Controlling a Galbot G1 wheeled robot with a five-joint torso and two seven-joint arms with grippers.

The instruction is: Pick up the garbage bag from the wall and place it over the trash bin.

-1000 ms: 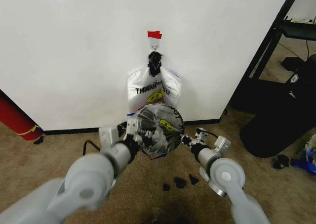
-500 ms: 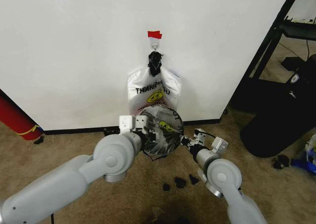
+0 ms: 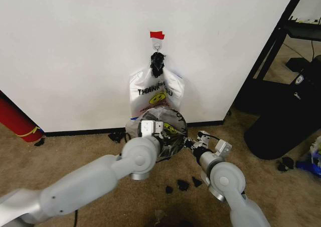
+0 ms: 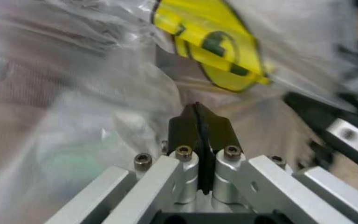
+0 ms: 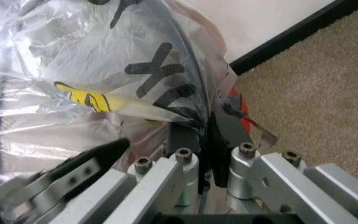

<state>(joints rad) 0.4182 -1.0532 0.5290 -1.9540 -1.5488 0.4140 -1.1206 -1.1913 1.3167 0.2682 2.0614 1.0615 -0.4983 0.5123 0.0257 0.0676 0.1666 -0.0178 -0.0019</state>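
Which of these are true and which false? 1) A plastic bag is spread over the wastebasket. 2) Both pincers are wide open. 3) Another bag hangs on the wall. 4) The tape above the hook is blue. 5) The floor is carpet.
1) True: the garbage bag is stretched over the trash bin.
2) False: the left pincer and the right pincer are both shut, only the right one pinching the bag's plastic.
3) True: a "THANK YOU" bag hangs from the hook on the wall.
4) False: the tape strip is red.
5) True: tan carpet covers the floor.
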